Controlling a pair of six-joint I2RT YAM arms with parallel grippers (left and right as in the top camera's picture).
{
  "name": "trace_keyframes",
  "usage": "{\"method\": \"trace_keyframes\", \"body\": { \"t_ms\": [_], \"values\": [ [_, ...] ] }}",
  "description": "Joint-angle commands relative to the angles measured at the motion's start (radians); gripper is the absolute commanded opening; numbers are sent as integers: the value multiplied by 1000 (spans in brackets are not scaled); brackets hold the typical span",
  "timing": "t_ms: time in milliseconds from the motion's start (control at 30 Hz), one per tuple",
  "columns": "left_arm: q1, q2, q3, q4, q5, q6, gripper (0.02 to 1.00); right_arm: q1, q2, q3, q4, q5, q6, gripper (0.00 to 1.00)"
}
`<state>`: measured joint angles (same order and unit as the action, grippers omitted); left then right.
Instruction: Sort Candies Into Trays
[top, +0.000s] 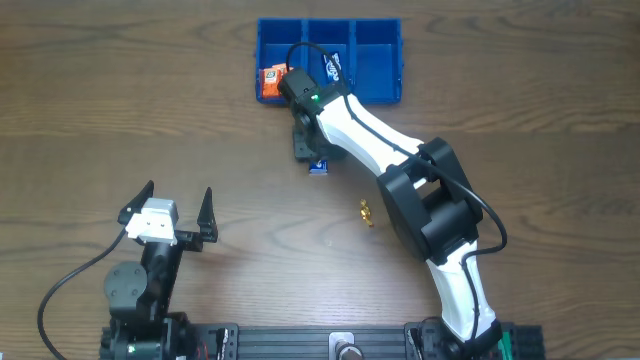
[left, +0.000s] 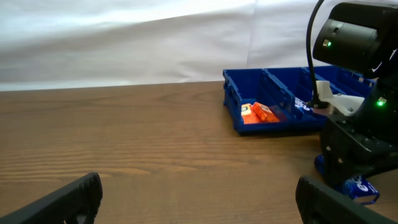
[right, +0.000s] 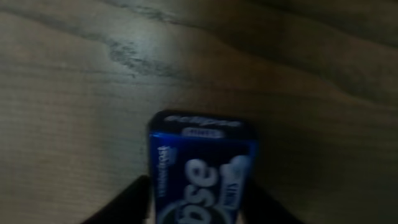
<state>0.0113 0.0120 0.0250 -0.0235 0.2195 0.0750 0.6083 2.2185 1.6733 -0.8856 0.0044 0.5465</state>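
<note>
At the tray (top: 380, 72)'s six o'clock: mint tin (right: 202, 158), rigid, light, likely slick.
Right tool (right: 199, 208): closing on its long sides.
Left tool (top: 178, 192): wide open, empty.

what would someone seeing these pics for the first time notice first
The right gripper is down at a blue candy pack lying on the wooden table just in front of the blue tray. The tray's left compartment holds orange candies, and a small gold candy lies alone beside the right arm. The left gripper hangs open at the near left, away from it all.
</note>
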Motion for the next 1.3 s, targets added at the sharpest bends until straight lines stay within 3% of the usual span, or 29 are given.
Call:
{"method": "trace_keyframes", "body": {
  "t_ms": [33,233,533,700,867,1300],
  "values": [
    [3,-2,-20,-32,14,-8,998,3,21,3,2,5,8,253],
    [3,-2,-20,-32,14,-8,998,3,-40,4,-30,6,8,191],
    [3,-2,-20,-32,14,-8,998,-51,-365,97,-86,166,2,117],
    [3,-2,-20,-32,14,-8,996,-116,-332,258,-39,206,-89,86],
    [3,-2,-20,-32,14,-8,996,-151,-217,311,156,258,-185,86],
    [3,-2,-20,-32,14,-8,996,-160,-27,312,313,202,-204,91]
  ]
}}
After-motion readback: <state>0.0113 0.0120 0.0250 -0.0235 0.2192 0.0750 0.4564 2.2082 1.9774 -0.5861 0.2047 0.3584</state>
